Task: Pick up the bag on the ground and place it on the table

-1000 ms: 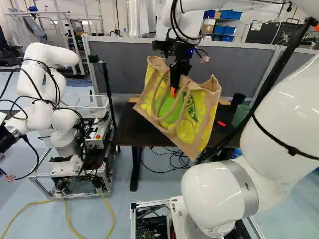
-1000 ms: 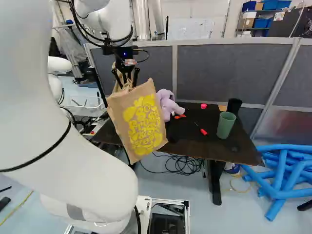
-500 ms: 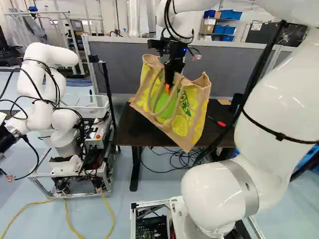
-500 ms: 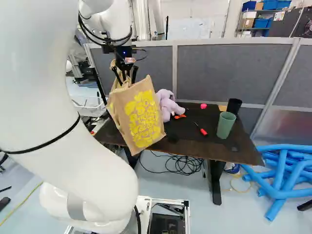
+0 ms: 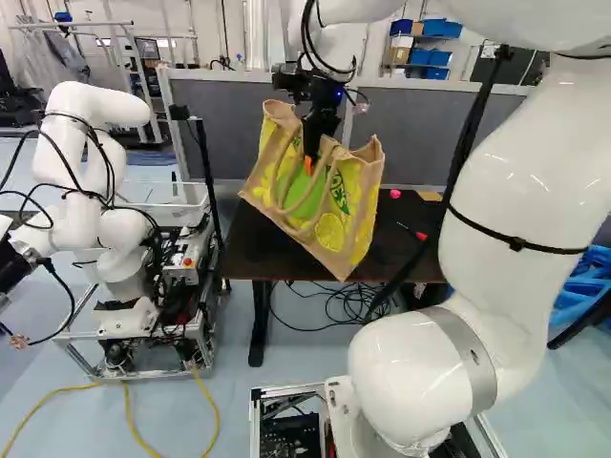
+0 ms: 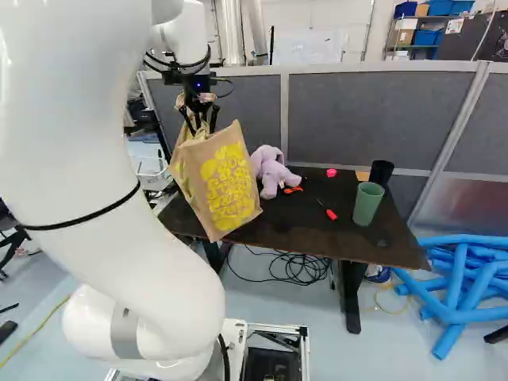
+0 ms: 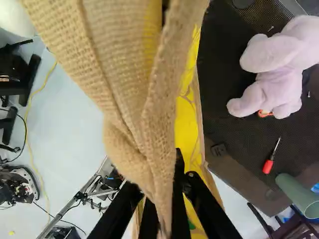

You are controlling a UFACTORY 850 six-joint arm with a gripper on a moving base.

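The bag (image 5: 320, 205), tan with yellow and green print, hangs tilted in the air above the level of the table (image 6: 317, 230), at the table's left end as the right base view shows it; its lowest corner lines up with the table's near edge, and I can't tell whether the 2 touch; the gripper (image 6: 202, 121), higher than the table, has the bag's upper cloth pinched between its 2 fingers, the fabric bunched in folds there; on the table, towards its far side, sits a purple stuffed elephant (image 6: 271, 171), with a small orange thing (image 6: 292, 190) beside it on the tabletop; a pink thing (image 6: 331, 172) lies near the table's far edge; a red screwdriver (image 6: 331, 214) lies near the middle of the table; a green cup (image 6: 367, 204) and a black cup (image 6: 381, 173) stand towards the table's right end; loops of black cable (image 6: 298, 268) lie under the table; blue tubes (image 6: 464, 286) are piled on the floor to the right of the table; a grey partition (image 6: 373, 119) stands behind the table; another robot (image 5: 86, 191) stands to the left of the table.
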